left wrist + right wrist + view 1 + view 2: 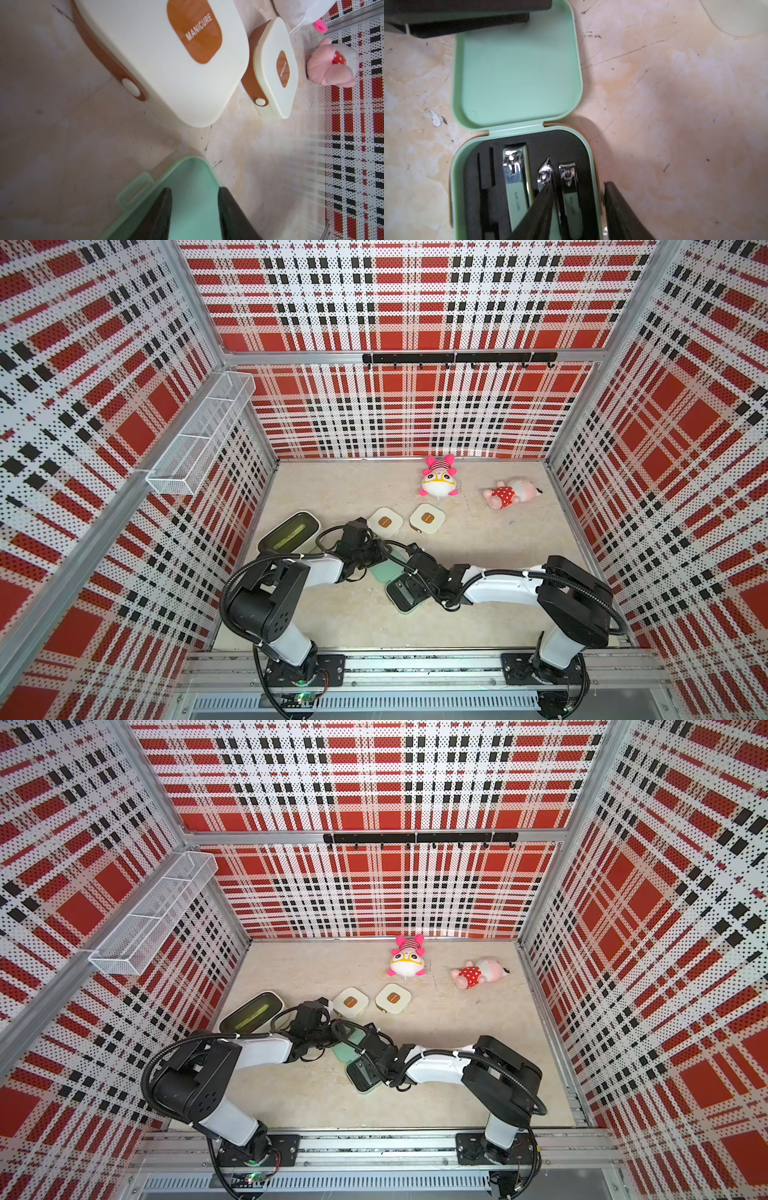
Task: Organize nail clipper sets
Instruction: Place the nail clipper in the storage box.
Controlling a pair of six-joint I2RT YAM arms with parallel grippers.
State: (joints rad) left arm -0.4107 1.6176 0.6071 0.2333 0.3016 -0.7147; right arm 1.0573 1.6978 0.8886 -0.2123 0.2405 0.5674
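Observation:
The mint green case lies open mid-table, its lid [517, 76] flat and its base [593, 158] holding a black insert. In the insert sit a large clipper [515, 176], a pointed nipper [545, 172] and a small clipper [569, 180]. My right gripper [577, 185] is open: one finger is over the nipper and the other is outside the base's side wall. My left gripper [194, 189] is open over the lid [193, 207], with one finger inside it and the other at its rim. Two cream cases [385, 522] [427, 518] lie shut just behind.
A cream bin with a dark green inside [291, 531] stands left of the arms. Two pink plush toys [438, 481] [511, 491] lie near the back wall. A wire mesh basket [199, 435] hangs on the left wall and a black hook rail [457, 358] on the back wall.

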